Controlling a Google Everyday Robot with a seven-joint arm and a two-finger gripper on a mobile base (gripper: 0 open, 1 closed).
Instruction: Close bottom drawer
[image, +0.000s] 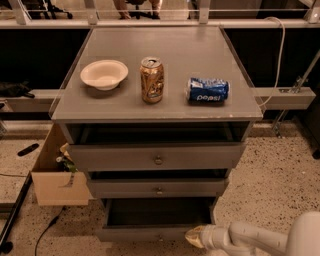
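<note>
The bottom drawer (150, 232) is the lowest of three grey drawers in the cabinet. It stands partly pulled out, and its dark box interior (159, 211) shows above the slim grey front. Its small knob sits at the frame's lower edge. My gripper (194, 236) is at the right end of the drawer front, its pale tip against or just in front of it. The white arm (260, 237) comes in from the lower right corner.
The middle drawer (158, 187) and the tall top drawer (157, 156) also stand slightly out. On the cabinet top (155, 110) are a white bowl (104, 74), an upright gold can (152, 80) and a blue Pepsi can (208, 90) lying on its side. A cardboard box (52, 180) sits to the left.
</note>
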